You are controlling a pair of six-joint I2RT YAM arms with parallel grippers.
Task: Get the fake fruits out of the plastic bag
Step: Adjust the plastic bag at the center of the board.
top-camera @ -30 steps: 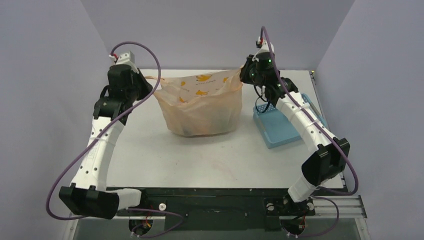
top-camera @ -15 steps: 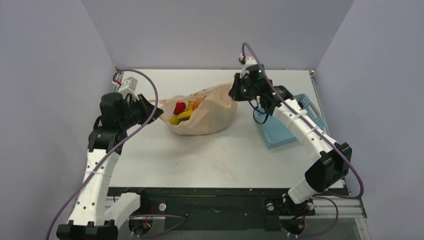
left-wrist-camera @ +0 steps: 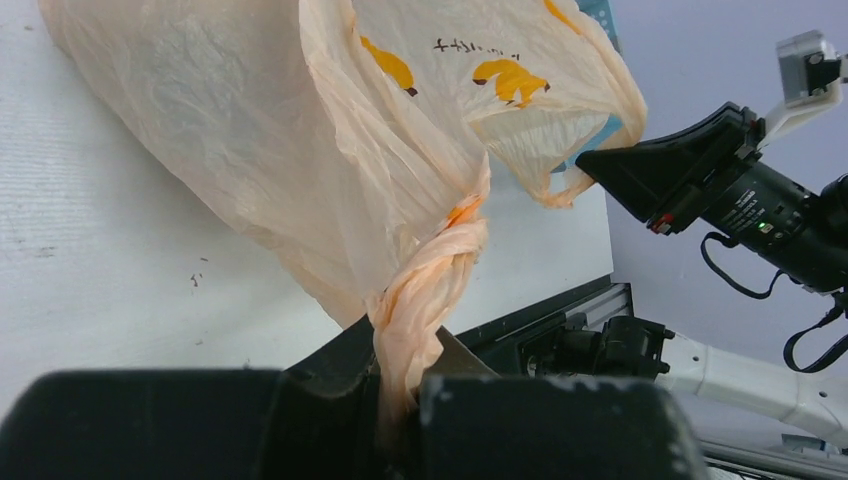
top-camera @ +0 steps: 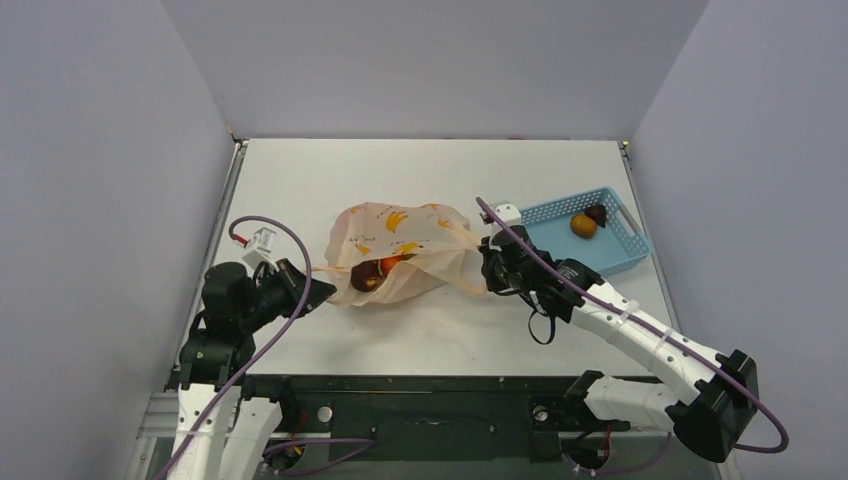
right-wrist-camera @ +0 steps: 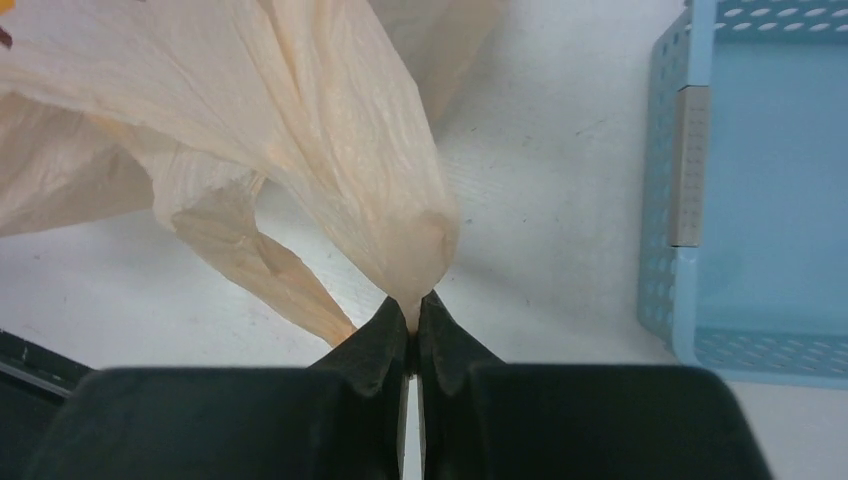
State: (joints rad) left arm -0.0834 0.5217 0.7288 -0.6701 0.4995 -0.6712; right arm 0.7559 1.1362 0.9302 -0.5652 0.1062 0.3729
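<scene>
Bag (top-camera: pixel 395 245) pinched between left hand (left-wrist-camera: pixel 400 392) and right hand (right-wrist-camera: pixel 414 312) — over middle of table.

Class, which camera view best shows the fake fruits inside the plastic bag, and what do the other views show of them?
The top external view: through the open mouth of the plastic bag it shows fake fruits, one dark maroon, one orange. Both wrist views show only crinkled bag film, no fruit.

Left fingers (left-wrist-camera: pixel 325 392) and right fingers (right-wrist-camera: pixel 378 345) are pinched shut, pointing toward each other.
</scene>
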